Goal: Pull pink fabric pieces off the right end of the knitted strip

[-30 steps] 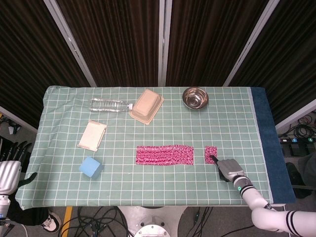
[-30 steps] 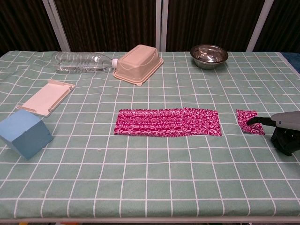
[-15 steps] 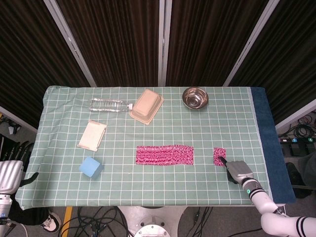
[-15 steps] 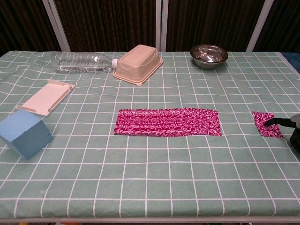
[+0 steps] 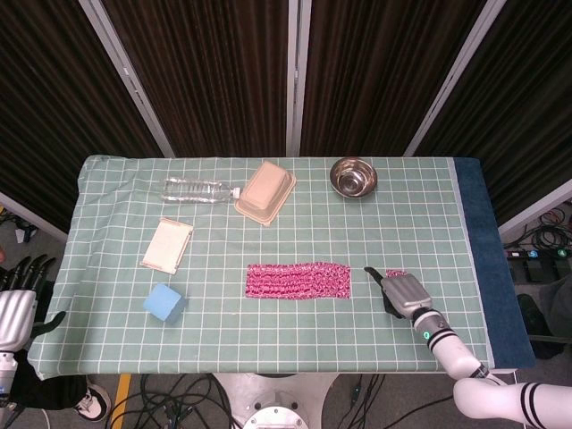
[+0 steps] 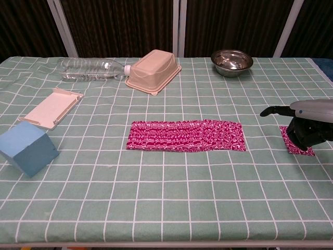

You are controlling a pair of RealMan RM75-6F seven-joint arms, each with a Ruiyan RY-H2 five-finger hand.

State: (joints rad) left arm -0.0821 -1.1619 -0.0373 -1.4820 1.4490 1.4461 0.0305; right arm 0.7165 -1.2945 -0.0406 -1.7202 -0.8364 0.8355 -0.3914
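Observation:
The pink knitted strip [image 5: 297, 280] lies flat near the middle of the table, also in the chest view [image 6: 186, 136]. A small pink fabric piece [image 5: 396, 273] lies apart, right of the strip's right end. My right hand [image 5: 401, 292] hovers over that piece and hides most of it. It holds nothing, and one finger [image 6: 271, 110] points left toward the strip. In the chest view the piece [image 6: 299, 149] shows under the right hand [image 6: 308, 124]. My left hand [image 5: 16, 302] hangs off the table's left edge, fingers apart, holding nothing.
A blue block [image 5: 164, 302] and a flat white box [image 5: 167, 245] sit at the left. A clear bottle [image 5: 195, 189], a beige container [image 5: 265, 192] and a metal bowl [image 5: 353, 176] line the far side. A dark blue cloth [image 5: 487, 250] covers the right edge.
My right hand slid the small pink piece to the right, away from the strip, then lifted off it and moved back left. The piece stays where it was left.

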